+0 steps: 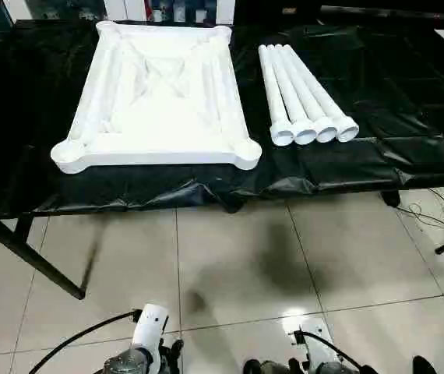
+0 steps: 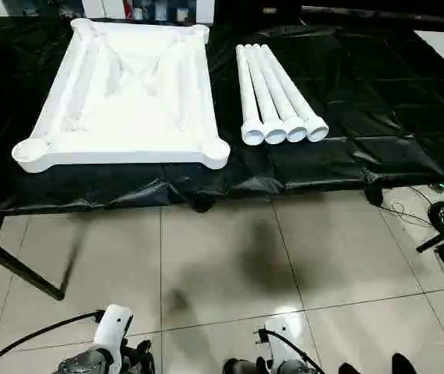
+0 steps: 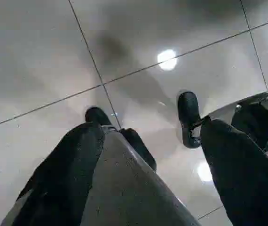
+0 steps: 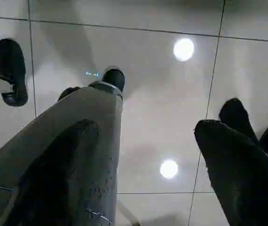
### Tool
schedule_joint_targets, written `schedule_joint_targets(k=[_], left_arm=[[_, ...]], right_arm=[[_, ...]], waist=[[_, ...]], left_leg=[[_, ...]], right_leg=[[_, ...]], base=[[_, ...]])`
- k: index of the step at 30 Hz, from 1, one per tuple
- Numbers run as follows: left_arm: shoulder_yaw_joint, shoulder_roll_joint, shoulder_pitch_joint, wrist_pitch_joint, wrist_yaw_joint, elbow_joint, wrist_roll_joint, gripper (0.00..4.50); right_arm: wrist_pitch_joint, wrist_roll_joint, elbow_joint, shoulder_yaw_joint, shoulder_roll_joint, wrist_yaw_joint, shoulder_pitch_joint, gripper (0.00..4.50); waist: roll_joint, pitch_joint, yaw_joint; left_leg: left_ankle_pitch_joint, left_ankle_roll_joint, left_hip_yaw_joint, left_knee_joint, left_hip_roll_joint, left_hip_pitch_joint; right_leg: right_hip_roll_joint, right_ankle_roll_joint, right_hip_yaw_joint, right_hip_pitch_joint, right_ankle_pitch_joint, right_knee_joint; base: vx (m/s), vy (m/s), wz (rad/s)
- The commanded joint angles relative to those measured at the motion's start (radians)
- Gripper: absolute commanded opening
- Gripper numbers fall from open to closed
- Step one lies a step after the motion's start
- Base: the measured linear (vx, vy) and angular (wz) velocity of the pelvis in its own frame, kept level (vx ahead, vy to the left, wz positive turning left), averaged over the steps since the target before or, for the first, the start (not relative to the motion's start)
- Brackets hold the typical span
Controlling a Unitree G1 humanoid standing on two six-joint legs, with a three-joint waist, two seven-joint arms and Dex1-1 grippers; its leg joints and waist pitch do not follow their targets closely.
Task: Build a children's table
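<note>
Both end effectors, left (image 3: 143, 136) and right (image 4: 171, 127), hang wide open and empty, so the four legs (image 1: 306, 93), at 3 o'clock of the tabletop (image 1: 158, 97), may roll off the surface (image 1: 409, 140) if nudged.

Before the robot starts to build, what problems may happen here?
The four legs are round tubes lying loose side by side on the black cover; a nudge may roll them. The tabletop lies near the table's front edge, so pushing could slide it off. Cables on the floor might snag.
</note>
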Motion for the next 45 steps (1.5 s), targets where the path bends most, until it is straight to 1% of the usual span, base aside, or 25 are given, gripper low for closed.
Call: schedule_joint_targets(k=[1, 2, 3, 4, 5, 6, 7, 8, 9, 11, 12, 18, 20, 21, 22, 26, 27, 30, 34, 36, 39, 40, 42, 43, 45], left_arm=[[-0.011, -0.009, 0.027, 0.019, 0.000, 0.029, 0.012, 3.75], [-0.011, -0.009, 0.027, 0.019, 0.000, 0.029, 0.012, 3.75], [0.019, 0.008, -0.103, 0.083, 0.165, 0.267, 0.045, 3.75], [0.010, 0.008, -0.096, 0.106, 0.160, 0.263, 0.052, 3.75], [0.004, 0.007, -0.091, 0.121, 0.157, 0.261, 0.055, 3.75], [0.001, 0.005, -0.089, 0.131, 0.155, 0.259, 0.057, 3.75], [0.001, 0.005, -0.089, 0.131, 0.155, 0.259, 0.057, 3.75], [-0.012, 0.004, -0.087, 0.132, 0.156, 0.255, 0.069, 3.75], [-0.021, 0.004, -0.085, 0.128, 0.161, 0.252, 0.078, 3.75], [-0.008, 0.007, -0.086, 0.134, 0.176, 0.248, 0.068, 3.75], [-0.001, 0.008, -0.088, 0.135, 0.179, 0.246, 0.062, 3.75], [0.063, 0.001, -0.129, 0.054, 0.203, 0.272, 0.018, 4.03], [0.128, 0.004, -0.140, -0.001, 0.205, 0.245, -0.039, 4.16], [0.128, 0.004, -0.140, -0.001, 0.205, 0.245, -0.039, 4.16], [0.172, 0.010, -0.134, -0.074, 0.164, 0.196, -0.087, 4.34], [0.188, 0.016, -0.117, -0.185, 0.107, 0.126, -0.112, 4.50], [0.181, 0.019, -0.102, -0.259, 0.068, 0.066, -0.114, 4.50], [0.166, 0.025, -0.073, -0.331, 0.014, -0.040, -0.118, 4.50], [0.138, 0.026, -0.008, -0.358, -0.076, -0.203, -0.138, 4.50], [0.068, 0.042, 0.098, -0.316, -0.180, -0.403, -0.151, 4.50], [0.030, 0.064, 0.192, -0.321, -0.182, -0.570, -0.142, 4.50], [0.028, 0.076, 0.249, -0.327, -0.173, -0.694, -0.146, 4.50], [0.029, 0.082, 0.272, -0.321, -0.173, -0.751, -0.151, 4.50], [0.039, 0.095, 0.307, -0.281, -0.172, -0.860, -0.168, 4.50], [0.057, 0.095, 0.315, -0.261, -0.146, -0.911, -0.162, 4.50]], right_arm=[[0.008, -0.001, 0.018, -0.011, -0.001, -0.001, 0.015, 3.66], [0.008, -0.001, 0.018, -0.011, -0.001, -0.001, 0.015, 3.66], [0.147, 0.033, 0.079, -0.055, 0.163, -0.082, -0.042, 3.66], [0.145, 0.019, 0.078, -0.036, 0.205, -0.097, -0.042, 3.66], [0.144, 0.013, 0.078, -0.026, 0.235, -0.111, -0.041, 3.66], [0.144, 0.010, 0.078, -0.022, 0.253, -0.121, -0.041, 3.66], [0.144, 0.010, 0.078, -0.022, 0.253, -0.121, -0.041, 3.66], [0.145, 0.007, 0.082, -0.018, 0.274, -0.134, -0.038, 3.66], [0.145, 0.006, 0.084, -0.016, 0.285, -0.142, -0.034, 3.66], [0.145, 0.006, 0.089, -0.016, 0.317, -0.166, -0.030, 3.66], [0.140, 0.007, 0.087, -0.017, 0.289, -0.139, -0.026, 3.66], [0.090, 0.019, 0.081, -0.056, 0.248, -0.112, -0.028, 3.66], [0.024, 0.049, 0.053, -0.073, 0.254, -0.130, -0.034, 4.03], [0.024, 0.049, 0.053, -0.073, 0.254, -0.130, -0.034, 4.03], [-0.047, 0.054, 0.011, -0.070, 0.258, -0.135, -0.035, 4.13], [-0.118, 0.020, -0.060, -0.036, 0.250, -0.114, -0.024, 4.43], [-0.140, 0.017, -0.104, -0.046, 0.176, -0.039, -0.046, 4.47], [-0.170, 0.044, -0.144, -0.085, 0.031, 0.097, -0.102, 4.47], [-0.219, 0.047, -0.213, -0.070, 0.000, 0.143, -0.081, 4.47], [-0.206, 0.072, -0.387, -0.047, -0.020, 0.212, -0.006, 4.47], [-0.141, 0.120, -0.638, -0.038, -0.047, 0.286, 0.090, 4.47], [-0.069, 0.182, -0.815, -0.053, -0.071, 0.334, 0.152, 4.47], [-0.044, 0.207, -0.888, -0.053, -0.087, 0.355, 0.178, 4.47], [-0.004, 0.257, -1.018, -0.051, -0.121, 0.382, 0.226, 4.47], [0.007, 0.273, -1.077, -0.056, -0.135, 0.376, 0.247, 4.47]], waist=[[0.002, -0.027, 0.001], [0.003, -0.027, 0.002], [0.065, -0.059, 0.002], [0.028, -0.049, -0.019], [0.027, -0.048, -0.030], [0.038, -0.047, -0.033], [0.026, -0.054, -0.027], [0.015, -0.056, -0.028], [0.023, -0.057, -0.024], [0.032, -0.060, -0.021], [0.026, -0.064, -0.022], [0.026, -0.072, -0.016], [0.019, -0.077, -0.016], [0.021, -0.077, -0.013], [0.025, -0.080, -0.011], [0.018, -0.079, -0.008], [0.010, -0.081, -0.011], [0.004, -0.086, -0.009], [0.002, -0.095, 0.004], [0.000, -0.100, 0.009], [-0.004, -0.106, 0.014], [-0.006, -0.101, 0.014], [-0.005, -0.095, 0.016], [-0.001, -0.091, 0.015], [0.002, -0.087, 0.014]], left_leg=[[-0.202, 0.084, -0.045, -0.083, 0.109, 0.021], [-0.201, 0.085, -0.045, -0.083, 0.109, 0.022], [-0.188, 0.067, -0.047, -0.076, 0.111, 0.033], [-0.163, 0.076, -0.037, -0.076, 0.101, 0.039], [-0.175, 0.066, -0.049, -0.086, 0.105, 0.005], [-0.207, 0.045, -0.060, -0.095, 0.109, 0.006], [-0.220, 0.017, -0.048, -0.080, 0.114, 0.031], [-0.236, 0.026, -0.038, -0.075, 0.108, 0.040], [-0.209, 0.044, -0.040, -0.075, 0.106, 0.025], [-0.205, 0.043, -0.037, -0.078, 0.109, 0.028], [-0.209, 0.042, -0.035, -0.078, 0.109, 0.030], [-0.206, 0.041, -0.033, -0.076, 0.109, 0.034], [-0.191, 0.055, -0.030, -0.071, 0.107, 0.034], [-0.185, 0.059, -0.031, -0.070, 0.107, 0.033], [-0.177, 0.066, -0.031, -0.068, 0.108, 0.034], [-0.188, 0.081, -0.030, -0.069, 0.112, 0.030], [-0.198, 0.080, -0.028, -0.069, 0.110, 0.032], [-0.196, 0.085, -0.028, -0.064, 0.113, 0.031], [-0.126, 0.098, -0.020, -0.052, 0.110, 0.034], [-0.123, 0.100, -0.020, -0.053, 0.112, 0.034], [-0.160, 0.098, -0.023, -0.053, 0.117, 0.034], [-0.185, 0.094, -0.023, -0.058, 0.117, 0.031], [-0.243, 0.070, -0.028, -0.067, 0.121, 0.031], [-0.302, 0.039, -0.028, -0.073, 0.120, 0.036], [-0.367, -0.002, -0.028, -0.077, 0.116, 0.041]], right_leg=[[-0.090, -0.252, 0.058, 0.019, -0.027, -0.059], [-0.090, -0.253, 0.057, 0.019, -0.026, -0.059], [-0.091, -0.269, 0.058, 0.027, 0.005, -0.046], [-0.071, -0.280, 0.058, 0.013, 0.069, -0.046], [-0.092, -0.278, 0.056, 0.036, 0.040, -0.043], [-0.089, -0.273, 0.044, 0.040, -0.018, -0.043], [-0.088, -0.273, 0.051, 0.027, -0.029, -0.056], [-0.087, -0.282, 0.055, 0.019, -0.028, -0.059], [-0.098, -0.285, 0.060, 0.031, -0.033, -0.055], [-0.090, -0.270, 0.058, 0.024, -0.049, -0.057], [-0.087, -0.268, 0.057, 0.025, -0.050, -0.058], [-0.088, -0.271, 0.058, 0.024, -0.007, -0.054], [-0.087, -0.282, 0.057, 0.025, 0.018, -0.050], [-0.091, -0.285, 0.058, 0.026, 0.023, -0.049], [-0.092, -0.288, 0.057, 0.026, 0.028, -0.048], [-0.091, -0.278, 0.056, 0.026, 0.004, -0.048], [-0.086, -0.270, 0.056, 0.024, -0.022, -0.050], [-0.087, -0.264, 0.055, 0.028, -0.034, -0.046], [-0.082, -0.264, 0.054, 0.030, 0.040, -0.033], [-0.079, -0.259, 0.053, 0.031, 0.066, -0.031], [-0.073, -0.244, 0.054, 0.035, 0.090, -0.030], [-0.070, -0.239, 0.055, 0.035, 0.069, -0.035], [-0.068, -0.219, 0.055, 0.034, -0.018, -0.045], [-0.065, -0.205, 0.055, 0.028, -0.109, -0.054], [-0.061, -0.176, 0.056, 0.020, -0.213, -0.065]], base=[[0.000, 0.000, 0.00], [0.000, 0.000, 0.00], [0.000, 0.000, 0.00], [0.000, 0.000, 0.00], [-0.056, -0.015, -0.19], [-0.056, -0.015, -0.19], [0.000, 0.000, 0.00], [0.000, 0.000, 0.00], [0.000, 0.000, 0.00], [0.000, 0.000, 0.00], [0.000, 0.000, 0.00], [0.000, 0.000, 0.00], [0.000, 0.000, 0.00], [0.000, 0.000, 0.00], [0.000, 0.000, 0.00], [0.000, 0.000, 0.00], [0.000, 0.000, 0.00], [0.000, 0.000, 0.00], [0.000, 0.000, 0.00], [0.000, 0.000, 0.00], [0.000, 0.000, 0.00], [0.000, 0.000, 0.00], [0.000, 0.000, 0.00], [0.000, 0.000, 0.00], [0.000, 0.000, 0.00]])
